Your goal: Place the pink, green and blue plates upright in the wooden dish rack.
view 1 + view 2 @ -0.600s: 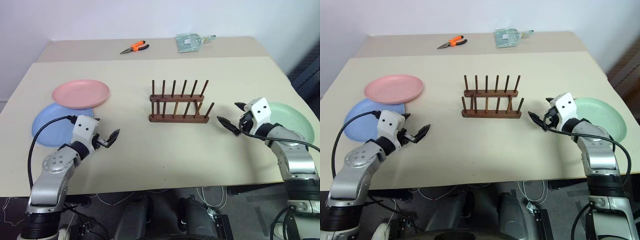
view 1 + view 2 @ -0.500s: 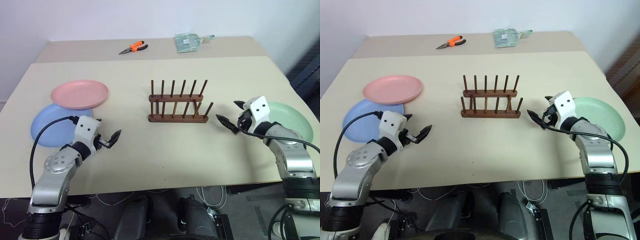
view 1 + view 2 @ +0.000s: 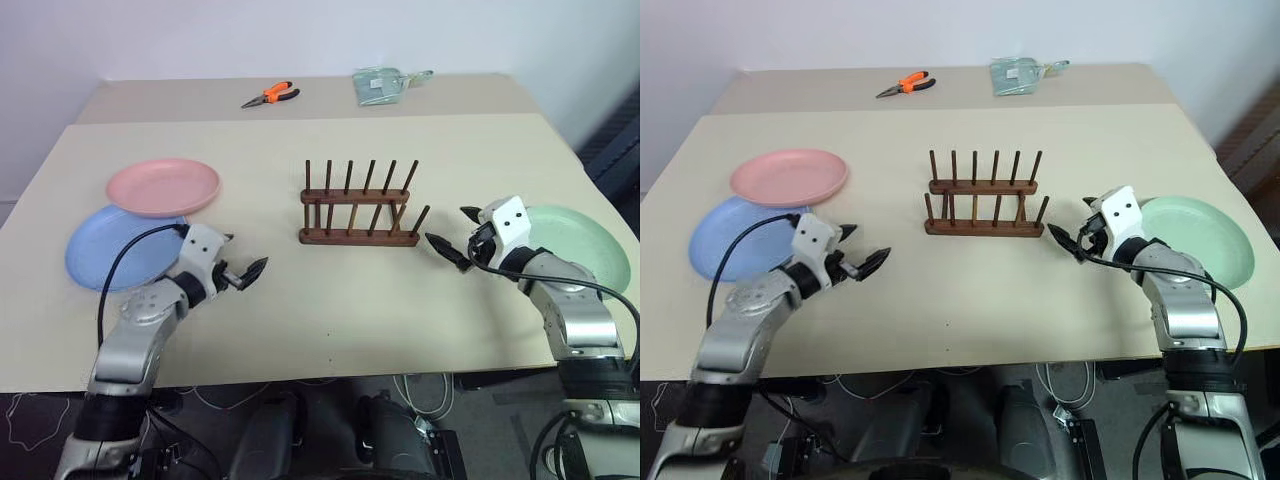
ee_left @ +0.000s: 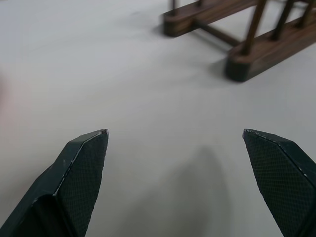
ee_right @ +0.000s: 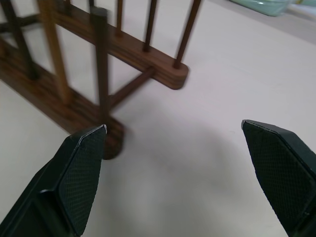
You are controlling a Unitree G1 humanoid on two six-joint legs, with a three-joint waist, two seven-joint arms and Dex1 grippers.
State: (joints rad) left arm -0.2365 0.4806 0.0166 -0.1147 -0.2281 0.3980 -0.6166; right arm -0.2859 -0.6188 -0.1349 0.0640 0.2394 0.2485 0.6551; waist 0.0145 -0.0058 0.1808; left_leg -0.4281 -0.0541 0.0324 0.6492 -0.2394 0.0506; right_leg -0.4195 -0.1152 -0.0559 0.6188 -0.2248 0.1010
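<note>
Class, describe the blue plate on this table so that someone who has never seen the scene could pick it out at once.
Start at the wooden rack in the middle of the beige table, then look far to the robot's left. Two plates overlap there; the blue plate is the nearer, lower one, lying flat with the pink plate resting over its far edge. The green plate lies alone on the opposite side.

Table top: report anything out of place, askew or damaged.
Nothing is damaged or spilled. The round pastel pink plastic plate overlaps the rim of the light blue plate. Orange-handled pliers and a clear plastic packet on the far table look unrelated.
</note>
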